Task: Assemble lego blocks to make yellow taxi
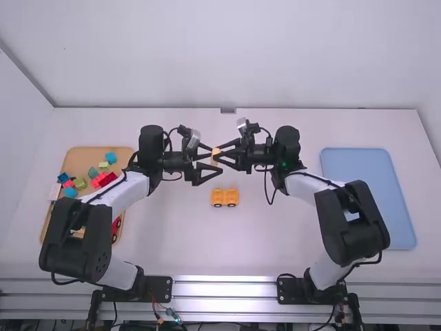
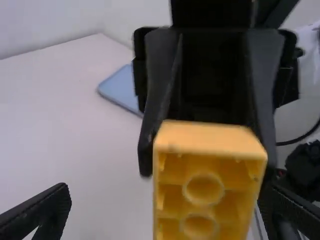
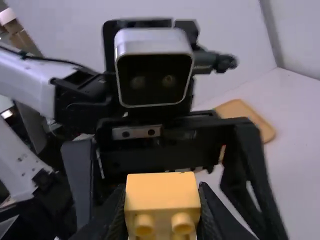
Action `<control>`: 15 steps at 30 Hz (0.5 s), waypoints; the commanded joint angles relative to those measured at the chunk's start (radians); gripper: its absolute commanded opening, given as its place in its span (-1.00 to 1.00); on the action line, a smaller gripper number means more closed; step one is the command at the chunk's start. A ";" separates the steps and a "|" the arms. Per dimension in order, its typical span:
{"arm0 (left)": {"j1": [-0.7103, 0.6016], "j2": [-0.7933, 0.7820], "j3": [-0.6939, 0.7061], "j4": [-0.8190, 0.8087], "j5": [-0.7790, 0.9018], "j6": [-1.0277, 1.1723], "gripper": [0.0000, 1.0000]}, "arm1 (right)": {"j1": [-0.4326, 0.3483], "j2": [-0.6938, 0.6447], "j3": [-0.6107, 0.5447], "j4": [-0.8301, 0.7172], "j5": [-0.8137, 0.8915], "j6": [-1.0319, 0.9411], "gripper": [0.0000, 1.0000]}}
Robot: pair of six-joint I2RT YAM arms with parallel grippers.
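Yellow block (image 3: 162, 192), one: raised above the desk (image 1: 275, 238), near the middle, pinched between the fingers of the right gripper (image 1: 218, 154); hollow side turned to the left gripper (image 1: 213, 163). Left gripper: fingers spread wide. Yellow-orange toy car piece (image 1: 224, 198), one: on the desk, middle, nearer than both grippers. Wooden tray (image 1: 88, 153), left: coloured blocks (image 1: 80, 183), assorted. Blue tray (image 1: 358, 165), one: far right to right.
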 commanded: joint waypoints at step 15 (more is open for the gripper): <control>0.010 -0.019 -0.006 -0.133 -0.413 0.113 0.98 | -0.037 -0.193 0.144 -1.049 0.989 -0.526 -0.95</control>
